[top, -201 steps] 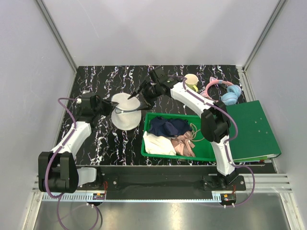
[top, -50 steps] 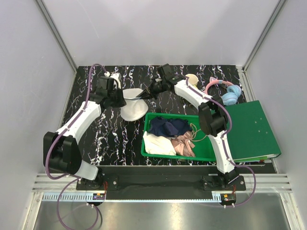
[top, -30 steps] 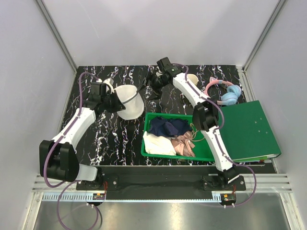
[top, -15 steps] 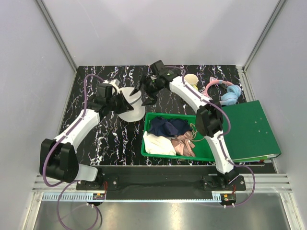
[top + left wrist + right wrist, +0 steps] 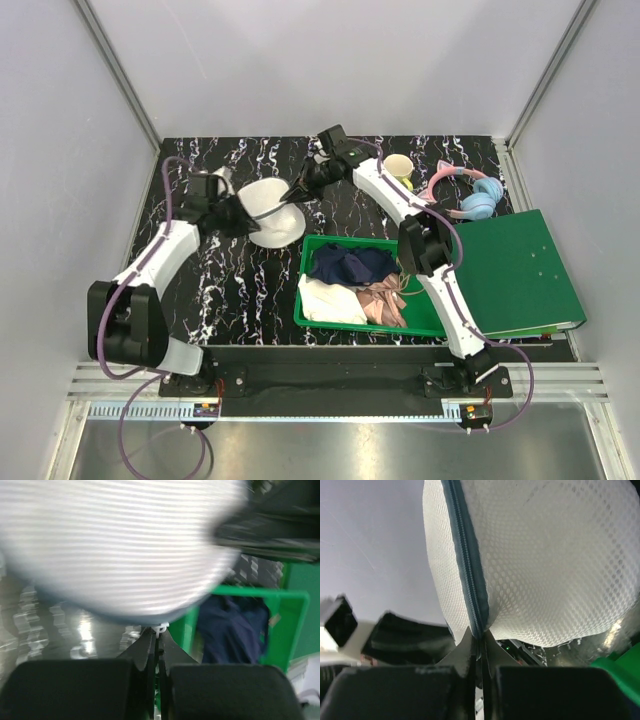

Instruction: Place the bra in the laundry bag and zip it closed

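The laundry bag point(image 5: 272, 212), a white mesh round case, is held up between both arms at the table's back left. My left gripper point(image 5: 243, 213) is shut on a small white tab at the bag's rim, seen at the tips in the left wrist view point(image 5: 159, 629), where the laundry bag point(image 5: 125, 545) is a white blur. My right gripper point(image 5: 293, 194) is shut on the grey-blue zipper seam point(image 5: 465, 555) of the laundry bag point(image 5: 550, 555), with its tips point(image 5: 481, 638) pinching the rim. The bra is hidden from every view.
A green bin point(image 5: 420, 326) with navy, cream and pink garments sits just right of the bag; its rim point(image 5: 295, 596) shows close below. A yellow mug point(image 5: 398, 166), pink-and-blue headphones point(image 5: 470, 196) and a green binder point(image 5: 525, 270) lie to the right.
The right gripper, open half a second ago, has shut on the bag's zipper rim. The left arm has shifted a little with the bag still in its grip.
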Robot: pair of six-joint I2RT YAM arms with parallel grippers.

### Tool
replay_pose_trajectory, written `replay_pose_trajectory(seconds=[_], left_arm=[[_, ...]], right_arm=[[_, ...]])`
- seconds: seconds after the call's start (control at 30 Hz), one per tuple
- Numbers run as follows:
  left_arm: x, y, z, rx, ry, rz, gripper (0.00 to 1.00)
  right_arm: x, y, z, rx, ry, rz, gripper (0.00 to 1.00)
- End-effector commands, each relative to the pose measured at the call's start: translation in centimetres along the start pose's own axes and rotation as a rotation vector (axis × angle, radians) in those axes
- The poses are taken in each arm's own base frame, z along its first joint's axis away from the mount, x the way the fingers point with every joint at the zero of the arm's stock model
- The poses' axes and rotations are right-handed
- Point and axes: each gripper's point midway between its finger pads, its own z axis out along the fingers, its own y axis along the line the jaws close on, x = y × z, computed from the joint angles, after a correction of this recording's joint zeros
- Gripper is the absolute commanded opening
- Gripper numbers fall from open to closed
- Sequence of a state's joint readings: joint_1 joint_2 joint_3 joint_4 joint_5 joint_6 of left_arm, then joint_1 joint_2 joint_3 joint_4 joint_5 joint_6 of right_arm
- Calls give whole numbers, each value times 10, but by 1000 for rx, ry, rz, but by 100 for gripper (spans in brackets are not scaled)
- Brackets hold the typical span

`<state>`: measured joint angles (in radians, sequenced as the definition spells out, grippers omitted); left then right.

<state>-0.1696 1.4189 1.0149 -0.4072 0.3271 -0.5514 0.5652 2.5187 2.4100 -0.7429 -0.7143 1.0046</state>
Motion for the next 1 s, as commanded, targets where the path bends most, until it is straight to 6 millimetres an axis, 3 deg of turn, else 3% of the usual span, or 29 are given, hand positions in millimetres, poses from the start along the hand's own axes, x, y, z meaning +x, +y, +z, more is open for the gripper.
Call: replay_pose_trajectory(seconds=[0.0,0.07,0.23,0.27,0.3,0.37,0.4,0.5,0.53,0.57,0.7,0.83,0.97], left_arm=[[-22,58,-16,-123,-19,-99,0],[-29,60,-16,-110,-16,-96,0],[-28,27,-11,1,7,-53,0],[-28,20,-12,22,2,-50,0],[-25,8,-9,56,4,-59,0],[-22,-2,-10,83,-3,-77,0],[-21,-13,-8,111,-7,-88,0],[-15,-29,-4,136,-7,-96,0],[-12,-33,-4,145,0,-97,0],[-12,-36,-3,147,-5,-103,0],[-1,-49,3,163,19,-89,0],[5,-60,6,177,34,-74,0],[7,-64,6,179,36,-68,0]], right_arm=[[-18,5,-20,-144,64,-190,0],[-18,3,-21,-154,73,-216,0],[-23,7,-24,-132,38,-192,2],[-24,7,-26,-111,22,-179,16],[-24,3,-31,-59,-5,-148,42],[-22,-2,-40,10,-39,-110,65],[-18,0,-50,49,-62,-99,84],[-10,2,-73,112,-120,-103,98],[-4,-8,-70,132,-103,-78,98],[0,-1,-79,121,-112,-67,98],[14,11,-66,68,-105,-64,97],[22,22,-47,26,-64,-26,85],[18,18,-34,32,-55,-9,75]])
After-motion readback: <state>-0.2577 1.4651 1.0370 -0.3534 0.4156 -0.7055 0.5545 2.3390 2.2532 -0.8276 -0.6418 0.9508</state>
